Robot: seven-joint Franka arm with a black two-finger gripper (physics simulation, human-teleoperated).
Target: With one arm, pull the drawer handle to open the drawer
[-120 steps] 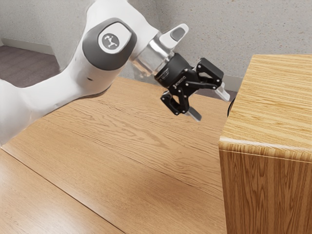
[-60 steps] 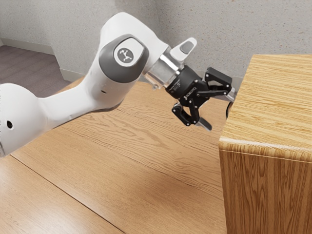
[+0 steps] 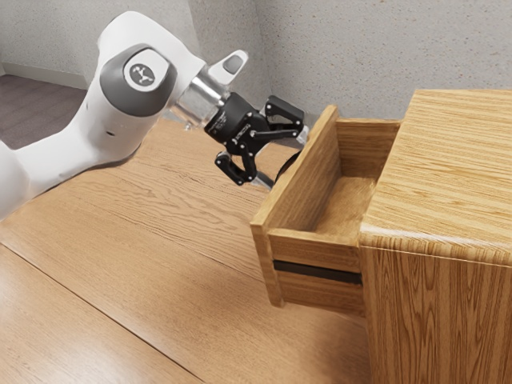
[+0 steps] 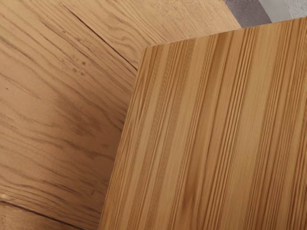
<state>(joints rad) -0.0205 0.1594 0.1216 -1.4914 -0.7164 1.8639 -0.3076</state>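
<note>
Starting at the black gripper [image 3: 282, 160] in the exterior view: open, fingers [image 3: 260, 182] spread wide. Got the thin dark handle [image 3: 280, 172] sitting between them, right against the outer face of the drawer [image 3: 300, 188]. Can't make out either finger pinching that bar, so not calling it a grip. Hanging off a white arm [image 3: 88, 148] reaching in from the exterior view's left, wrist tipped down toward the drawer.

Moving outward — drawer standing well out of the cabinet [image 3: 448, 176], far enough to look down onto its wooden floor and back wall. Can spot a dark strip [image 3: 316, 272] along the near side, partway down the drawer's side wall. Same light oak on cabinet and drawer, with the cabinet parked at the exterior view's right on the table [image 3: 160, 264]. Wide wooden planks on that table too. Behind all of it, a speckled grey wall [image 3: 376, 40], plus a patch of dark floor [image 3: 32, 100] off past the table on the exterior view's left.

Over in the wrist view, staring at a straight-grained front panel [image 4: 216, 134] close by the hand — the drawer's face, by the look of it. Table beyond the panel's edge there, and a sliver of greyish floor past the table.
</note>
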